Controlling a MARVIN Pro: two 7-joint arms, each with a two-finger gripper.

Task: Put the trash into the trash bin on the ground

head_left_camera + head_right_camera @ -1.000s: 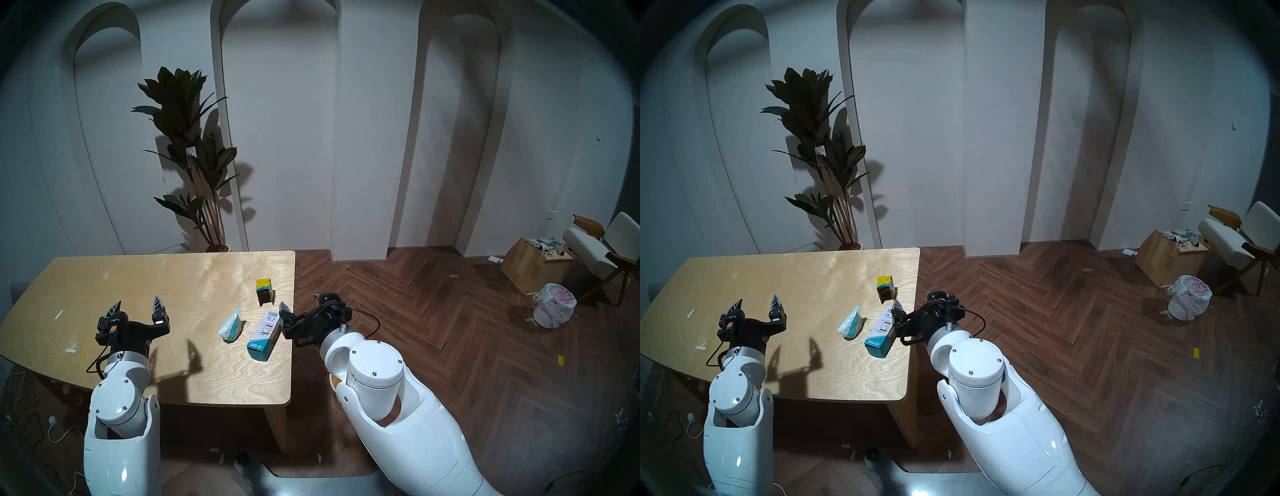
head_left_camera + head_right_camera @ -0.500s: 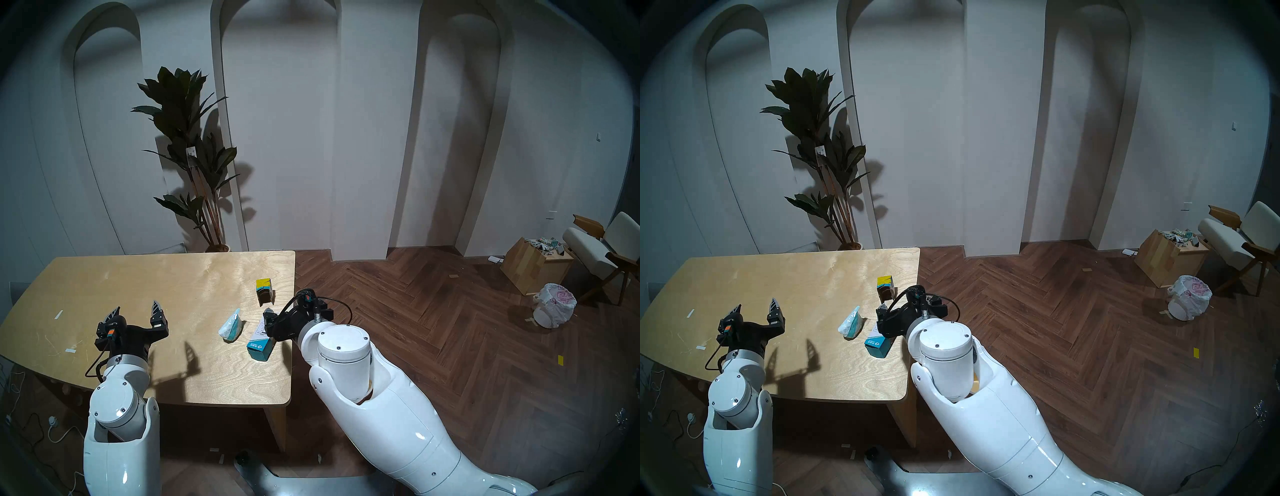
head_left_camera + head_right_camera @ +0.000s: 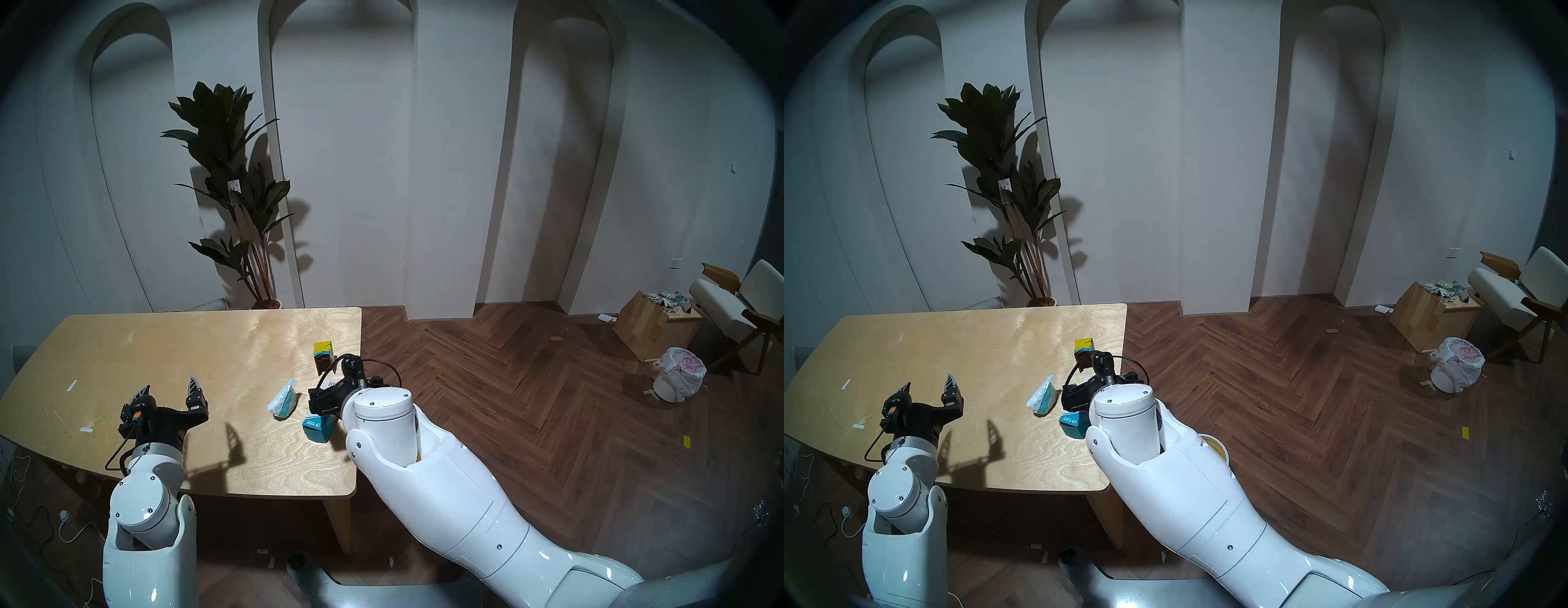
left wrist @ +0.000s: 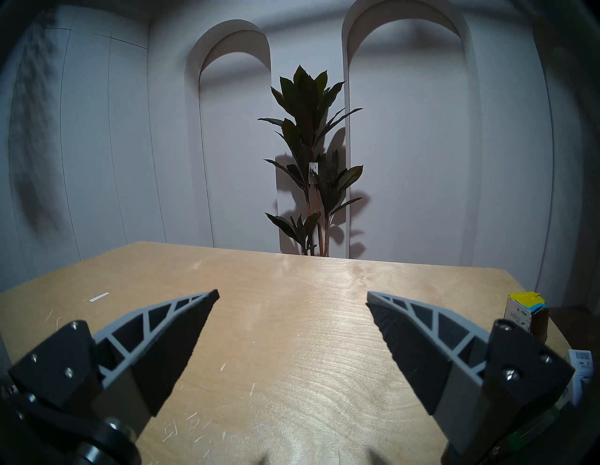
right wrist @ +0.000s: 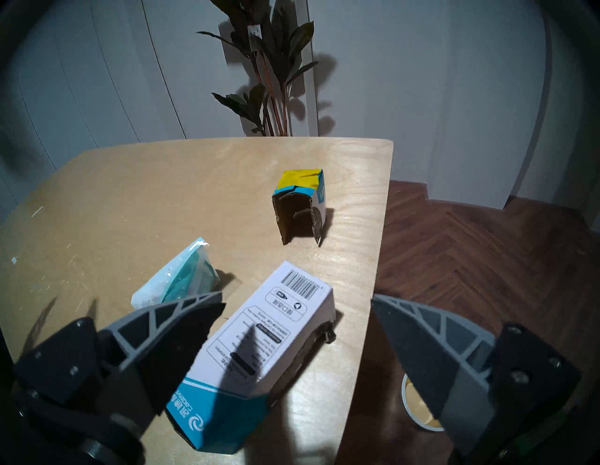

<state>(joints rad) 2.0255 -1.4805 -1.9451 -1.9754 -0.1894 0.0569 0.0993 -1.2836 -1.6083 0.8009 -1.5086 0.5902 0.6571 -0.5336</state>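
The long white-and-teal carton (image 5: 259, 350) lay flat on the counter (image 3: 178, 356) near its right edge, barcode end toward the far side. The soft teal-white pouch (image 5: 177, 285) lay just beside it on the inner side, apart from it. The small black-and-yellow box (image 5: 300, 206) stood upright farther along the same edge, toward the far right corner. All three items rested on the counter, none held. The right claw (image 5: 297, 300) was released, jaws spread wide, poised over the carton with one finger on either side; contact could not be confirmed. The cream-yellow trash bin (image 5: 418, 404) stood on the wood floor below the counter's right edge, largely hidden behind the right finger. The left claw (image 3: 169, 388) was released and empty, over the counter's near left portion, well apart from the items
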